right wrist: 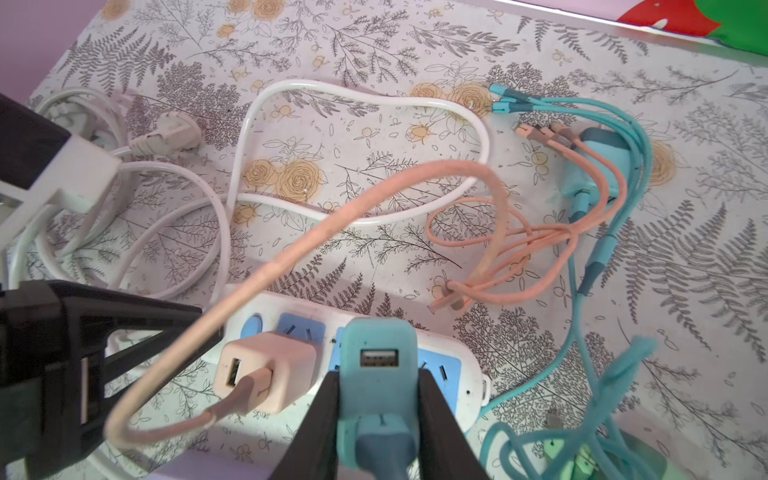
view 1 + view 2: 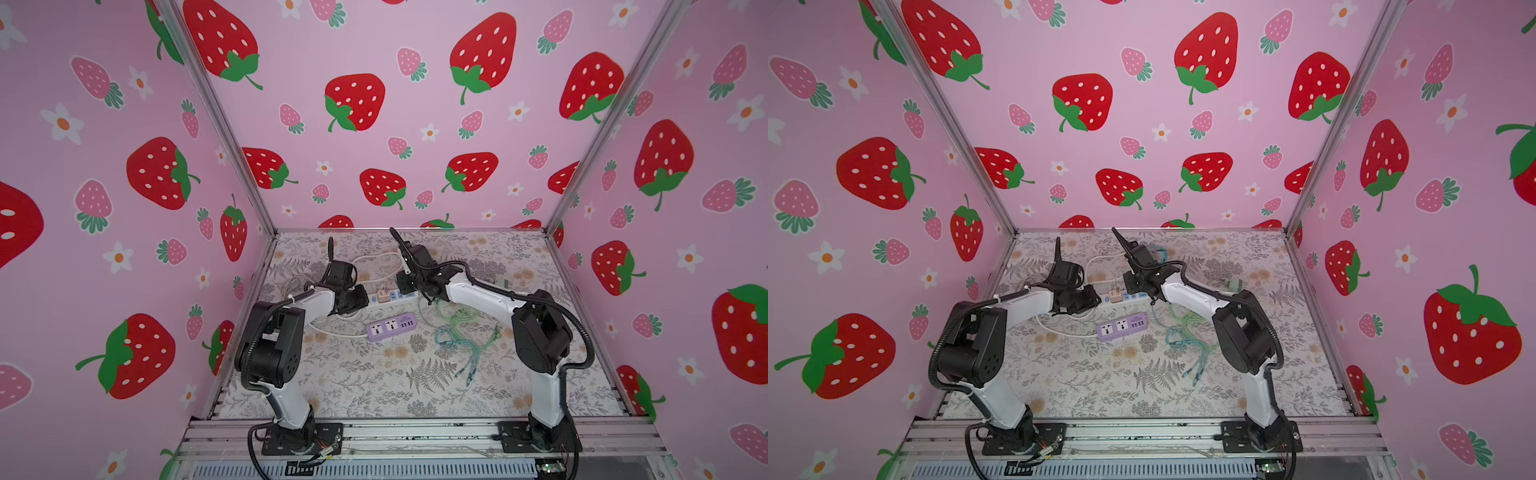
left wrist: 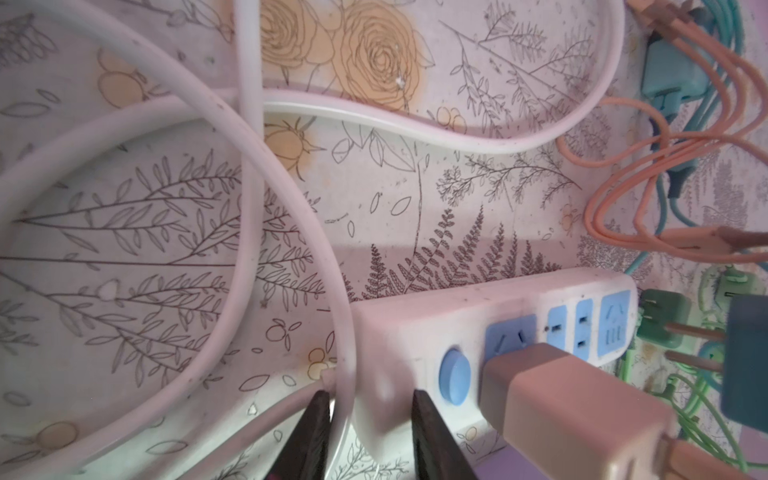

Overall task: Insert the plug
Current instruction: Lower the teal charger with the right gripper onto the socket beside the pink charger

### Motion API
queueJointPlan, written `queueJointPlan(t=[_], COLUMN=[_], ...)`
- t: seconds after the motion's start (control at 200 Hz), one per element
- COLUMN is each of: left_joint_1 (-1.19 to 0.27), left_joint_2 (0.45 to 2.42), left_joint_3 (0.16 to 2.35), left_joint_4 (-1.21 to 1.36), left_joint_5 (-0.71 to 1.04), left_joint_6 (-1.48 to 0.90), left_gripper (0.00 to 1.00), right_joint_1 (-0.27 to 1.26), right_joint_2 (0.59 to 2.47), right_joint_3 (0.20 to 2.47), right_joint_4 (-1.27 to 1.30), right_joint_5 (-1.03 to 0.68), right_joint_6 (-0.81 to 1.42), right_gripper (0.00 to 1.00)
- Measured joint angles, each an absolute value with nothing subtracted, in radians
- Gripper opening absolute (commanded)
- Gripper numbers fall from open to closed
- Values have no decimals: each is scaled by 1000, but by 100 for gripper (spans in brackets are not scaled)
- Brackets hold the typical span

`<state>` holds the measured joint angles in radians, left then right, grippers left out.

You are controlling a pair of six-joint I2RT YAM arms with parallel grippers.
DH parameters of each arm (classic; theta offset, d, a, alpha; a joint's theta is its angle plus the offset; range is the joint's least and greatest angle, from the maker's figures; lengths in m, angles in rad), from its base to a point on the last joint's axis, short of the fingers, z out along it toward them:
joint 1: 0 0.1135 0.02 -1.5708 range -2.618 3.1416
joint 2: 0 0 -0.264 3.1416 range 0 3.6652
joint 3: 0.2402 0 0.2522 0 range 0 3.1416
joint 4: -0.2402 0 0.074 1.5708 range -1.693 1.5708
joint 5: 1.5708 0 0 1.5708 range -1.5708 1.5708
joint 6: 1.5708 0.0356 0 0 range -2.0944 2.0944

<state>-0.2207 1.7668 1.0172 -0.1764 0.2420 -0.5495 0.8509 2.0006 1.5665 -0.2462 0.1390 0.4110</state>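
Right gripper: your right gripper [image 1: 380, 376] is clenched on the teal charger [image 1: 380, 345], 1 finger on each flank, with the USB port facing the wrist camera.
Teal charger: it hangs just above the white power strip [image 1: 467, 376], over the blue sockets beyond the pink charger [image 1: 266, 370]. Its 2 prongs [image 3: 698, 330] show bare in the left wrist view, so it appears to sit in no socket.
Left gripper: your left gripper [image 3: 368, 395] straddles the strip's cord end, 1 finger per side, with the white cord [image 3: 338, 311] running beside 1 of them. You cannot tell whether the fingers press the casing or only flank it.
Strip position: in both top views it lies toward the far edge of the tabletop [image 2: 374, 386], about midway between the left and right edges. The purple strip [image 2: 390, 327] lies nearer the centre, apart from it.
Done: the plug is in the grip and over the strip. The pink charger is seated beside the round blue switch [image 3: 455, 376].
Left: line the 2 prongs up with a free 2-slot socket [image 3: 584, 328], press down, then release.
Progress: you look past halfway, but insertion itself has not yet begun.
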Motion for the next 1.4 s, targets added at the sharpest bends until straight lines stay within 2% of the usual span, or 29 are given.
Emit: queueJointPlan(t=[0.4,1.401], left_joint_1=[-224,-223], left_joint_2=[1777,1781], left_joint_3=[1028,1028], left_joint_4=[-162,-154], left_joint_5=[243,247], left_joint_6=[-554,-556], left_gripper=[28,27], right_joint_1=[888,897], right_joint_2=[2014,2024], right_joint_3=[1534,1491], right_joint_4=[-231,-190], right_joint_5=[197,277], right_joint_6=[487,520], right_gripper=[12,11])
